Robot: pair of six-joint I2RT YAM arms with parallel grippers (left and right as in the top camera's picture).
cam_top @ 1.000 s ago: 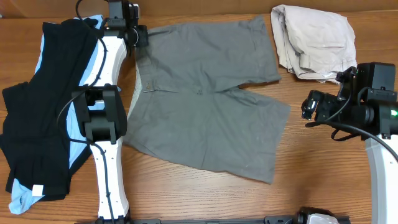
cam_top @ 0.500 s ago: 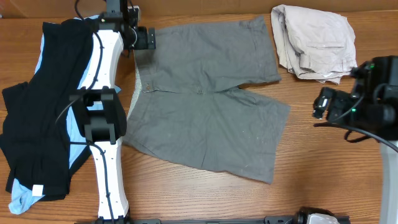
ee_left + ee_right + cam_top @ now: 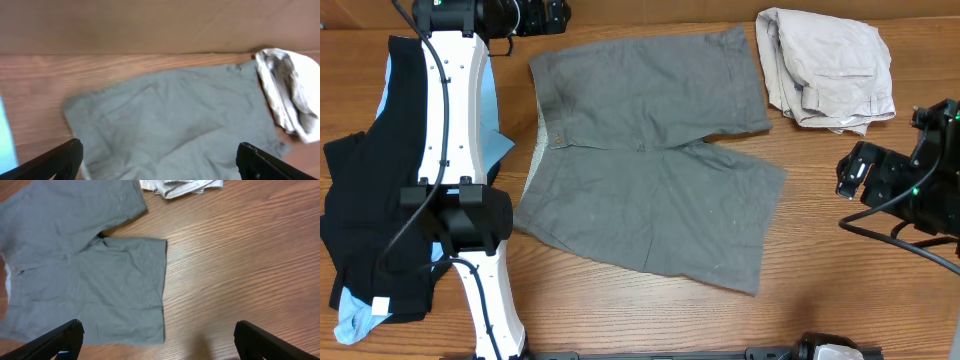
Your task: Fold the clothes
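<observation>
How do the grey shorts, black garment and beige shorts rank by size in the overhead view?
1. grey shorts, clearly largest
2. black garment, though the left arm hides part
3. beige shorts, bunched up, smallest

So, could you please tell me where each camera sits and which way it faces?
Overhead: above the table, facing straight down at the grey shorts; left arm, right arm show.
Left wrist: on the left arm, far-left corner, facing down over the shorts; its fingers show.
Right wrist: on the right arm, facing down at the shorts' legs; its fingers show.
Shared: all see the beige shorts.
</observation>
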